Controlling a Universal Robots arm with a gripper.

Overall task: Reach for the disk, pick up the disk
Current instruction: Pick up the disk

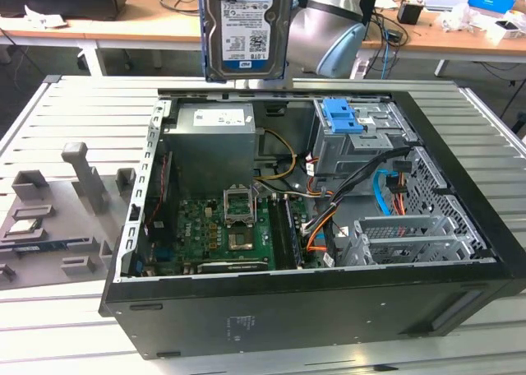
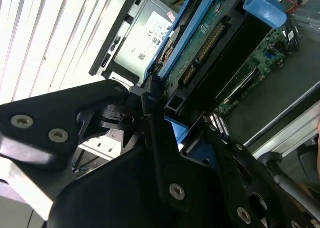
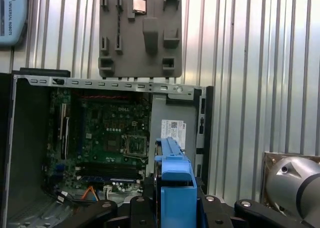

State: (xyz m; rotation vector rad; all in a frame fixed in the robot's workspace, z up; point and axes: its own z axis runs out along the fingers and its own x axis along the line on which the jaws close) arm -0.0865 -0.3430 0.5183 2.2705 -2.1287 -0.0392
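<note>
The disk [image 1: 246, 30] hangs upright above the back wall of the open computer case [image 1: 246, 326], with its white-and-blue label facing the exterior camera. Blue plastic rails run along its edges. In the second wrist view my gripper [image 2: 175, 115] is shut on the disk [image 2: 210, 43], whose green circuit-board underside shows. Black fingers [image 2: 152, 113] clamp its blue rail. In the first wrist view the blue rail [image 3: 175, 178] stands between the gripper's black fingers [image 3: 145, 200], over the case's edge. The grey arm [image 1: 329, 25] is right behind the disk.
Inside the case are a motherboard [image 1: 222, 227], a power supply [image 1: 214, 136], loose cables [image 1: 329, 202] and a small blue latch on the drive cage. A grey fixture plate [image 1: 57, 219] with a small chip [image 1: 25, 224] lies on the slatted table at the exterior view's left.
</note>
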